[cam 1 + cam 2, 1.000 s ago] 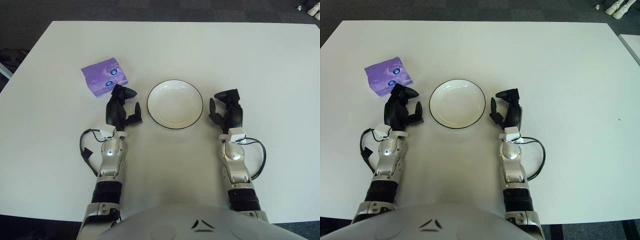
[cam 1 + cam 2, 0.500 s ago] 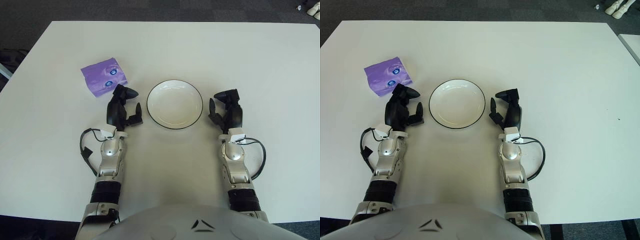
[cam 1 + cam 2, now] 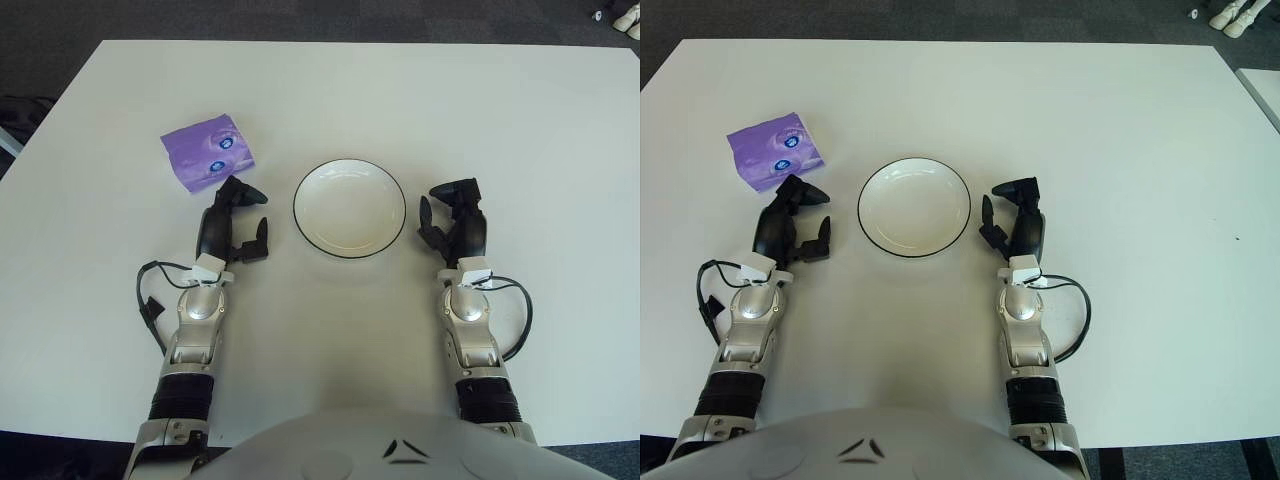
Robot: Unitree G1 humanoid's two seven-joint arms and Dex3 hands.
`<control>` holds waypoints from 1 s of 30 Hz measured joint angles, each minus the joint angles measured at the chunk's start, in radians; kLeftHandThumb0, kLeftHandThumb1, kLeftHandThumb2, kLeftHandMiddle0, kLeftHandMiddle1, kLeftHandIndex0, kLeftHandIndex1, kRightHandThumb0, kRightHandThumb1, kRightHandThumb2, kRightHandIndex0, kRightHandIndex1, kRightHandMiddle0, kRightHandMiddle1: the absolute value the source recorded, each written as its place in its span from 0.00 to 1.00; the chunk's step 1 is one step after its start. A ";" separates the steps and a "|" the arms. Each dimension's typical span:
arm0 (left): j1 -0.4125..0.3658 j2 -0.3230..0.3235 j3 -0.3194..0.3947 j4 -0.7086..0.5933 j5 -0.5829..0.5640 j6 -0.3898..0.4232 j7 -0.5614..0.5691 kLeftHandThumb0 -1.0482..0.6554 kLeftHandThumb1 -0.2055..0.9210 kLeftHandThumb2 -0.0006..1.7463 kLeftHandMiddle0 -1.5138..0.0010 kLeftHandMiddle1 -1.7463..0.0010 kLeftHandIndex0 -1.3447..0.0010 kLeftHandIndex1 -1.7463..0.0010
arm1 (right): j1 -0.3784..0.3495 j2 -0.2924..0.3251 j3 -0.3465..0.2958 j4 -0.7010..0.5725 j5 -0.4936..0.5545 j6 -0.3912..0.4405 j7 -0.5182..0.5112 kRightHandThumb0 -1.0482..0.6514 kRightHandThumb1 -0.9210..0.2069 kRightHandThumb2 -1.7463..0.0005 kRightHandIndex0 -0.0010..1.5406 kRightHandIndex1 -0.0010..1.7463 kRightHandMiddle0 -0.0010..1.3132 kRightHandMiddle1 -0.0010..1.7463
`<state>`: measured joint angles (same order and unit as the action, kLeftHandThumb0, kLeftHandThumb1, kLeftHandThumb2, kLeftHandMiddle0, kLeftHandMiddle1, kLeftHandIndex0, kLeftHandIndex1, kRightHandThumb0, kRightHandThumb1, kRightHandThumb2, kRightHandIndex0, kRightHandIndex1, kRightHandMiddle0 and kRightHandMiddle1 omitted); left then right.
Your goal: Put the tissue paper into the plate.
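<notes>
A purple tissue packet point(image 3: 207, 152) lies flat on the white table at the left. A white plate point(image 3: 349, 208) with a dark rim sits empty at the middle. My left hand point(image 3: 233, 217) is moving low over the table just below the packet and left of the plate, fingers relaxed and holding nothing. My right hand point(image 3: 452, 218) is parked just right of the plate, fingers relaxed and empty.
The white table point(image 3: 520, 130) spreads wide behind and to the right of the plate. Dark carpet lies beyond its far edge. Cables loop beside both forearms near the front edge.
My left hand and forearm have shifted to the left, away from the plate and more directly below the tissue packet. The right hand has not moved.
</notes>
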<state>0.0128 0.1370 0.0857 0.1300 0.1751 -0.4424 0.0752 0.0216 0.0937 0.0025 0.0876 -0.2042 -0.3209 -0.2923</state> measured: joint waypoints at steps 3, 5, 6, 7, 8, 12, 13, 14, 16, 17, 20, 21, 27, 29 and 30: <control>-0.005 0.010 0.003 0.001 0.030 -0.004 0.021 0.61 0.40 0.81 0.54 0.00 0.70 0.00 | -0.001 0.000 0.000 0.000 0.000 -0.001 0.000 0.40 0.16 0.56 0.39 0.74 0.22 1.00; -0.008 0.018 0.005 -0.001 0.043 -0.006 0.031 0.61 0.39 0.82 0.53 0.00 0.70 0.00 | -0.002 0.000 0.000 0.000 0.000 -0.002 0.000 0.40 0.15 0.56 0.39 0.74 0.22 1.00; -0.010 0.022 0.007 -0.005 0.051 -0.005 0.034 0.61 0.39 0.83 0.53 0.00 0.69 0.00 | -0.002 0.000 0.000 0.000 0.000 -0.002 0.000 0.40 0.15 0.56 0.39 0.74 0.22 1.00; -0.012 0.025 0.010 -0.012 0.061 -0.001 0.038 0.61 0.38 0.83 0.53 0.00 0.69 0.00 | -0.003 0.000 0.000 0.000 0.001 -0.003 0.000 0.40 0.15 0.56 0.39 0.74 0.22 1.00; -0.013 0.029 0.012 -0.021 0.070 0.004 0.041 0.61 0.37 0.84 0.52 0.00 0.69 0.00 | -0.003 0.000 0.000 0.000 0.001 -0.003 0.001 0.40 0.15 0.56 0.39 0.74 0.22 1.00; -0.017 0.039 0.024 -0.069 0.105 0.026 0.056 0.61 0.35 0.85 0.51 0.00 0.67 0.00 | -0.003 0.000 -0.001 0.001 0.001 -0.003 0.001 0.40 0.16 0.55 0.39 0.74 0.23 1.00; -0.016 0.042 0.027 -0.090 0.120 0.039 0.062 0.61 0.35 0.85 0.51 0.00 0.67 0.00 | -0.003 0.000 -0.001 0.001 0.001 -0.003 0.001 0.40 0.16 0.55 0.39 0.74 0.23 1.00; -0.016 0.044 0.030 -0.114 0.134 0.050 0.067 0.61 0.36 0.84 0.52 0.00 0.67 0.01 | -0.003 0.000 -0.002 0.001 0.001 -0.003 0.001 0.40 0.16 0.55 0.39 0.74 0.23 1.00; -0.016 0.048 0.034 -0.162 0.173 0.073 0.083 0.61 0.37 0.83 0.52 0.00 0.68 0.01 | -0.003 0.000 -0.002 0.002 0.001 -0.003 0.000 0.40 0.17 0.55 0.39 0.74 0.23 1.00; -0.017 0.050 0.034 -0.181 0.191 0.084 0.088 0.61 0.42 0.80 0.55 0.00 0.71 0.00 | -0.004 0.000 -0.003 0.003 0.001 -0.003 0.000 0.40 0.17 0.54 0.39 0.74 0.23 1.00; -0.019 0.057 0.034 -0.239 0.241 0.120 0.104 0.61 0.49 0.75 0.58 0.01 0.76 0.00 | -0.004 0.000 -0.003 0.007 0.001 -0.008 0.000 0.40 0.18 0.54 0.39 0.75 0.24 1.00; -0.020 0.058 0.034 -0.249 0.253 0.127 0.109 0.61 0.50 0.74 0.59 0.01 0.76 0.00 | -0.005 0.000 -0.003 0.008 0.001 -0.011 0.000 0.40 0.18 0.53 0.39 0.75 0.24 1.00; -0.038 0.073 0.035 -0.229 0.295 0.128 0.155 0.43 0.61 0.62 0.75 0.03 0.80 0.00 | -0.007 0.000 -0.004 0.016 0.001 -0.027 0.000 0.40 0.18 0.53 0.38 0.75 0.24 1.00; -0.061 0.098 0.037 -0.175 0.329 0.116 0.194 0.19 0.70 0.50 0.88 0.02 0.91 0.00 | -0.008 0.000 -0.005 0.020 0.001 -0.035 0.000 0.40 0.18 0.53 0.38 0.74 0.24 1.00; -0.072 0.112 0.040 -0.148 0.346 0.114 0.209 0.13 0.74 0.45 0.91 0.02 0.94 0.00 | -0.009 0.000 -0.005 0.022 0.001 -0.037 0.000 0.40 0.18 0.53 0.38 0.74 0.24 1.00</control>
<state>-0.0591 0.2487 0.1256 -0.0183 0.5206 -0.3280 0.2844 0.0127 0.0940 -0.0023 0.1096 -0.2028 -0.3580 -0.2928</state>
